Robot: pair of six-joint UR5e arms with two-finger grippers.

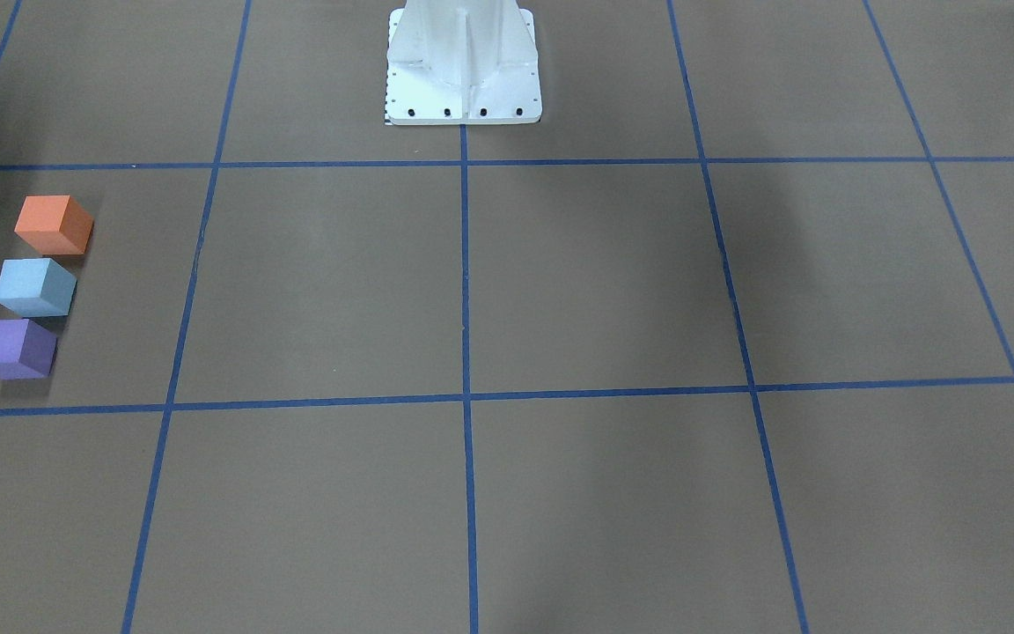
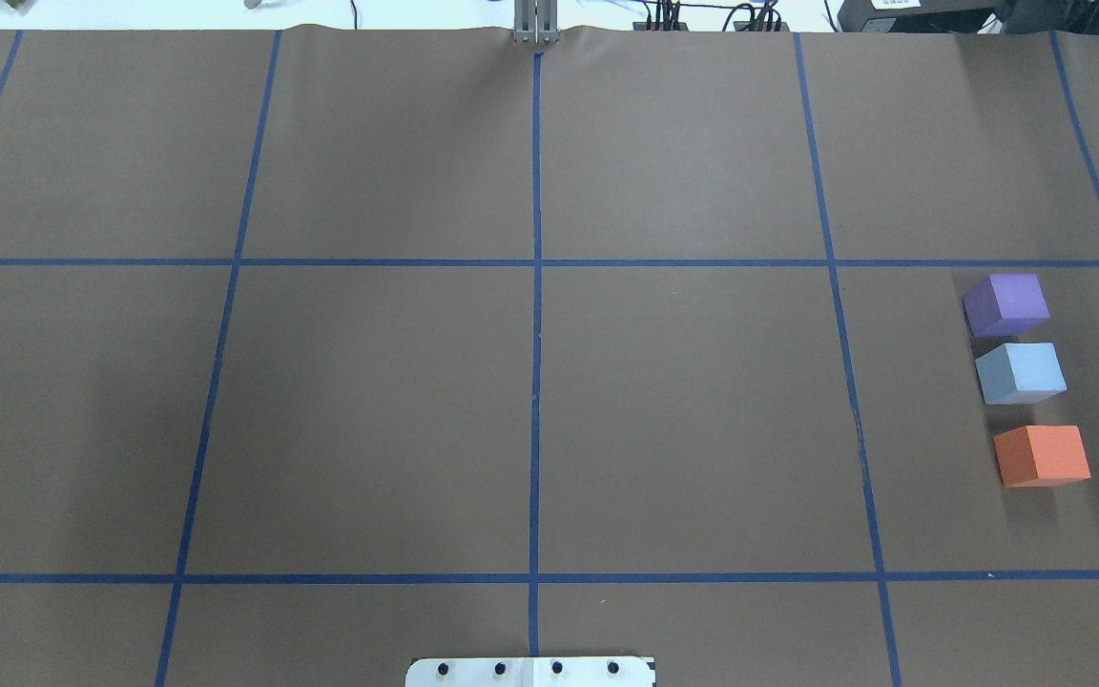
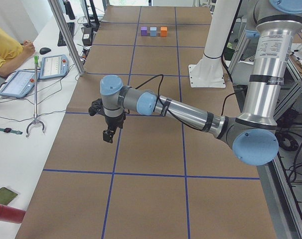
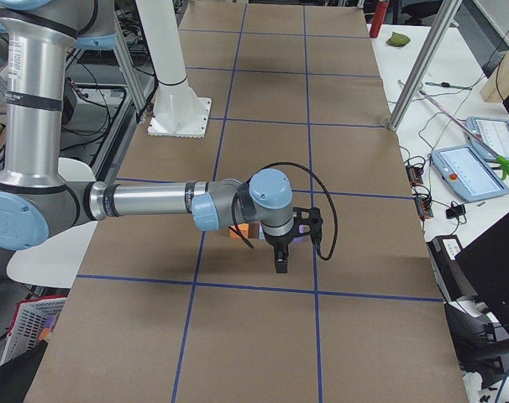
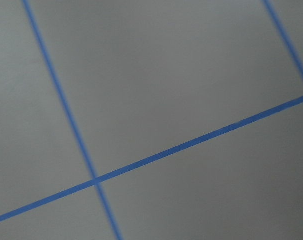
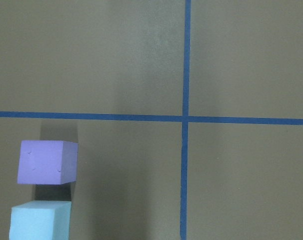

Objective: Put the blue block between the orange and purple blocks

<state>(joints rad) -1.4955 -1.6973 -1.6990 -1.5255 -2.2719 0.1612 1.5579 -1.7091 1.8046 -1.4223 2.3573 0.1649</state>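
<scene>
The orange block (image 1: 54, 224), the light blue block (image 1: 34, 287) and the purple block (image 1: 12, 349) stand in a line on the brown table. The blue one is in the middle with small gaps on both sides. The overhead view shows purple (image 2: 1005, 303), blue (image 2: 1020, 372), orange (image 2: 1042, 455) at the right. The right wrist view shows purple (image 6: 46, 161) and blue (image 6: 40, 221) at lower left. My right gripper (image 4: 280, 267) hangs above the table near the blocks. My left gripper (image 3: 108, 135) hangs over the table's other end. I cannot tell whether either is open.
The white robot base (image 1: 463, 66) stands at the table's middle rear edge. Blue tape lines (image 2: 536, 286) divide the table into squares. A side bench with tablets (image 3: 21, 82), a metal post (image 3: 66, 37) and a seated person (image 3: 4, 47) lies beyond the front edge.
</scene>
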